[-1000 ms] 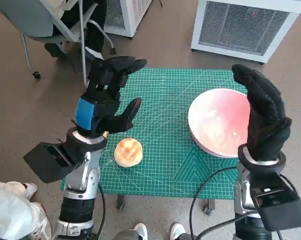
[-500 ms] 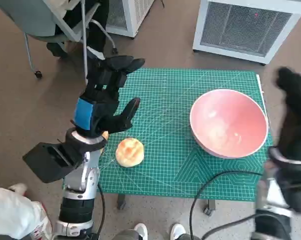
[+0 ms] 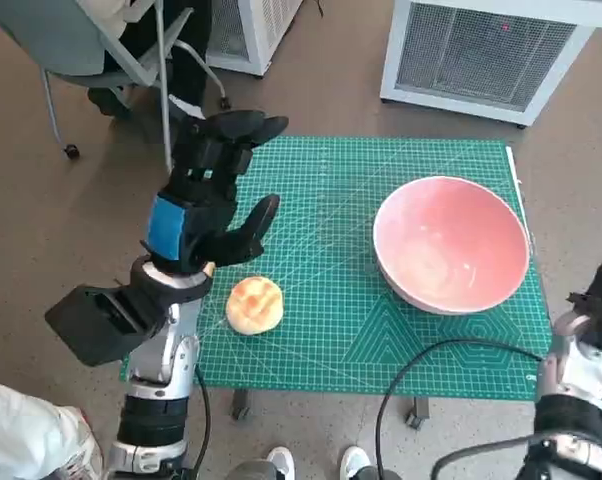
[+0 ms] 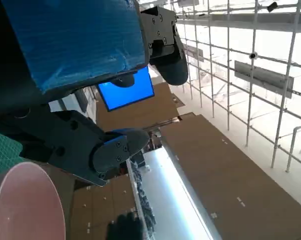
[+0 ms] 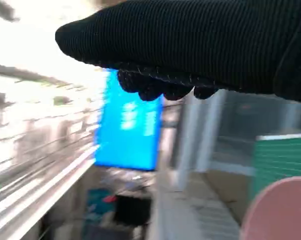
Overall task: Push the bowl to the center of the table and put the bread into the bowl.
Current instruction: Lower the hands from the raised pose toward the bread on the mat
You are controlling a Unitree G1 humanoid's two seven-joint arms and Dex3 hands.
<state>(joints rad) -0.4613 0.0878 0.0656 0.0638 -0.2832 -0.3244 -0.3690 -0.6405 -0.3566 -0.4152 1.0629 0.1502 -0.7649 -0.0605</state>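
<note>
Hovering L hand (image 3: 206,205) fingers spread, empty, above bread (image 3: 255,304); R hand (image 5: 190,45) state unclear, bowl (image 3: 451,243) untouched

Head view evenly lit, sharp; right wrist view motion-blurred, overexposed background.

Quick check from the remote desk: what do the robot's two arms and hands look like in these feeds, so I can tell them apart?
The left hand is black, with blue tape across its back, on a pale forearm that carries a black boxy module near the wrist. The right hand wears a black knitted glove; in the head view only its pale forearm and part of the hand show at the frame's right edge, with a black cable looping beside it over the green mat.
</note>
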